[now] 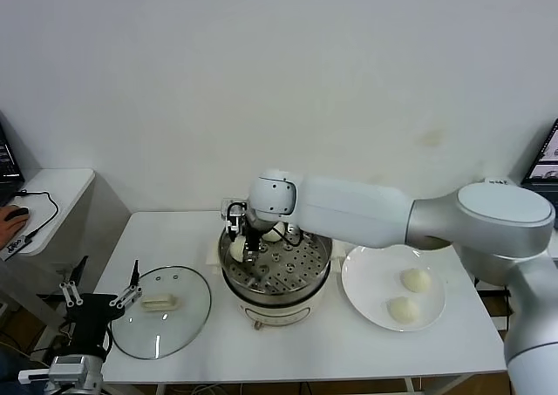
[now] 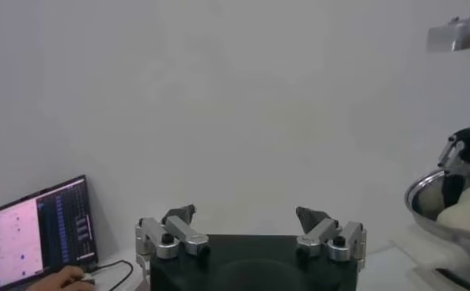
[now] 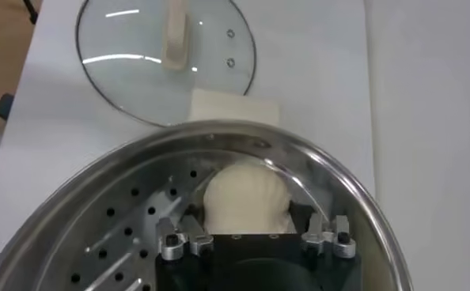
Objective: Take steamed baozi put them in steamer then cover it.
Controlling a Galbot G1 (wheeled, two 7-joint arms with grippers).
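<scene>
right gripper (image 3: 247, 229) inside shiny round steel steamer (image 1: 277, 273), fingers apart around cream-white baozi bun (image 3: 245, 199) on perforated tray, two buns on white plate (image 1: 384, 269), clear glass lid (image 1: 161, 312) flat on table, left gripper (image 2: 251, 225) idle off table's left edge, spread wide

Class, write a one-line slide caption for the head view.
Right gripper sets a pale round bun in the shiny steel steamer; two buns wait on the white plate.

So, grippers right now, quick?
Left gripper: open, empty, parked off the table's left edge.
Right gripper: in the steamer, around a bun; grip unclear.
</scene>
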